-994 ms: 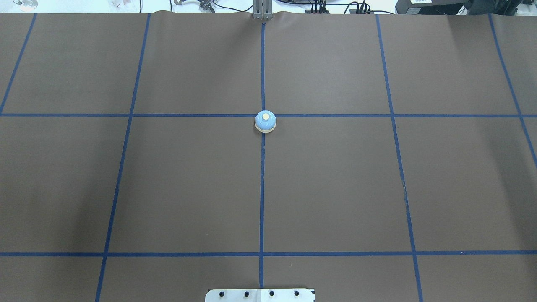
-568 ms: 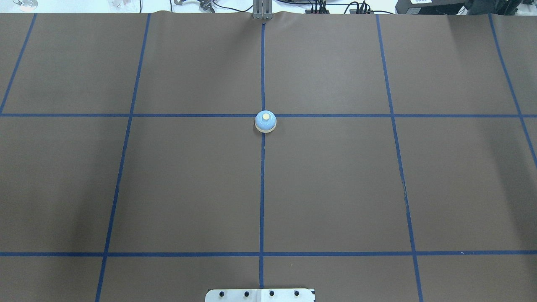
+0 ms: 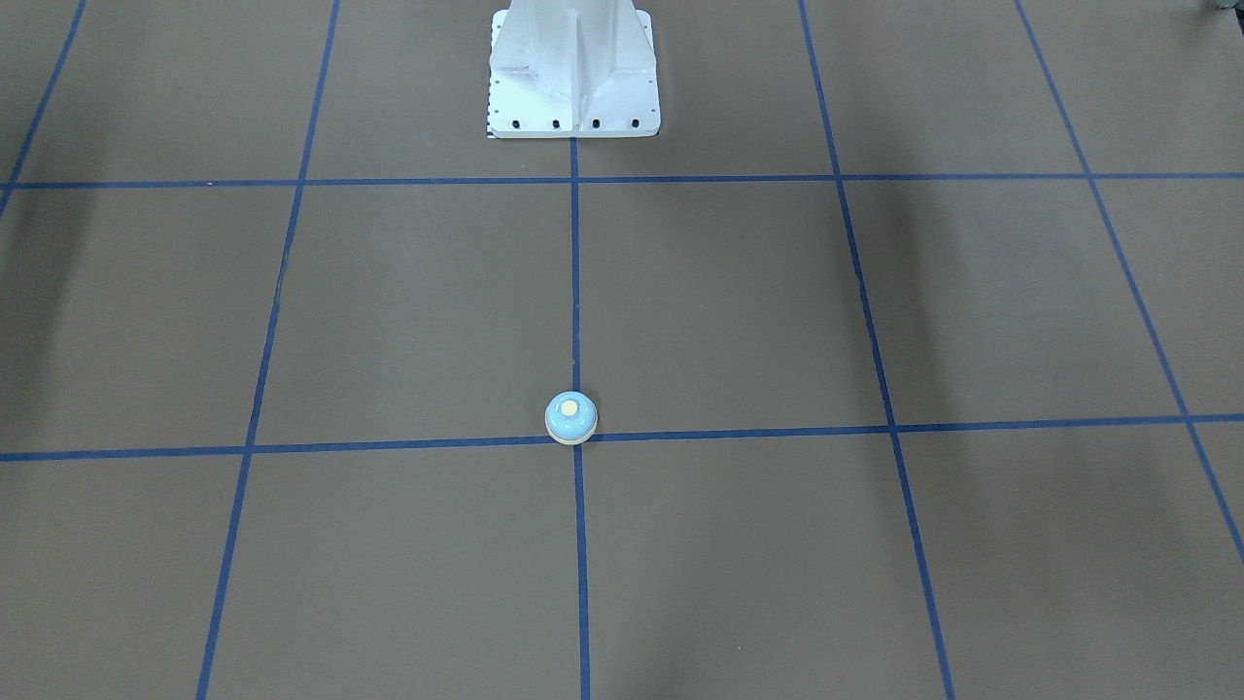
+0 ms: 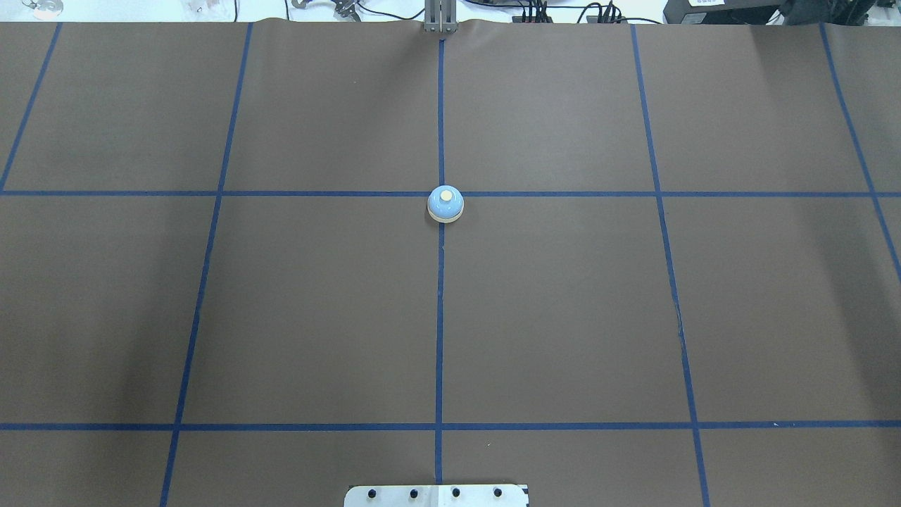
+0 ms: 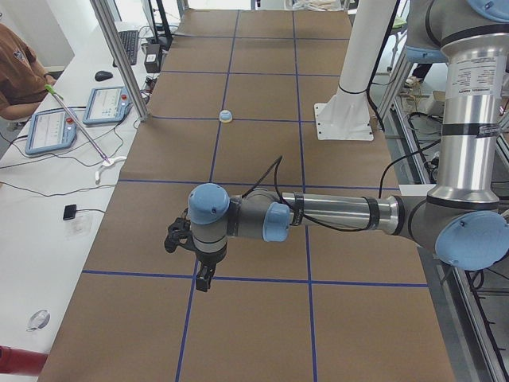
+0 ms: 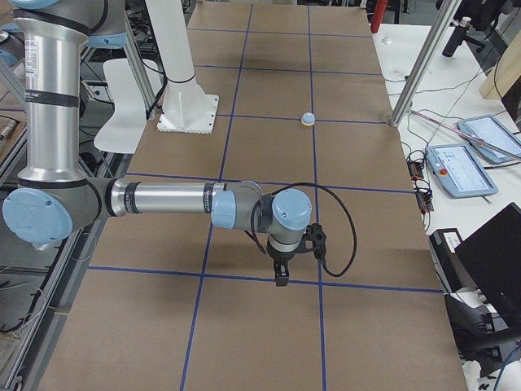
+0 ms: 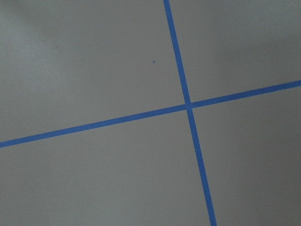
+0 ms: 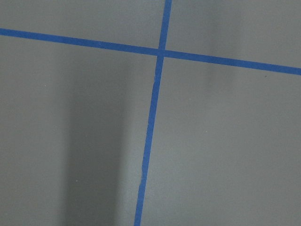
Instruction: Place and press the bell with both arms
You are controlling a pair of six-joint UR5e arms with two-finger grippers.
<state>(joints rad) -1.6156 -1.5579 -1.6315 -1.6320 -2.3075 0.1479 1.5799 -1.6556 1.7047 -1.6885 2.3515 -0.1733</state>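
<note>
The small light-blue bell (image 4: 445, 204) with a cream button stands alone at the central tape crossing of the brown mat; it also shows in the front-facing view (image 3: 570, 418), the left view (image 5: 226, 116) and the right view (image 6: 307, 120). Neither arm touches it. My left gripper (image 5: 203, 278) hangs over the mat far from the bell, at the table's left end. My right gripper (image 6: 282, 277) hangs likewise at the right end. Both show only in the side views, so I cannot tell whether they are open or shut. The wrist views show only mat and blue tape.
The white pedestal (image 3: 573, 73) stands at the robot's side of the mat. Blue tape lines (image 4: 440, 317) divide the mat into squares. An aluminium post (image 5: 119, 56), tablets (image 5: 52, 131) and a person (image 5: 16, 72) are beside the table's far edge.
</note>
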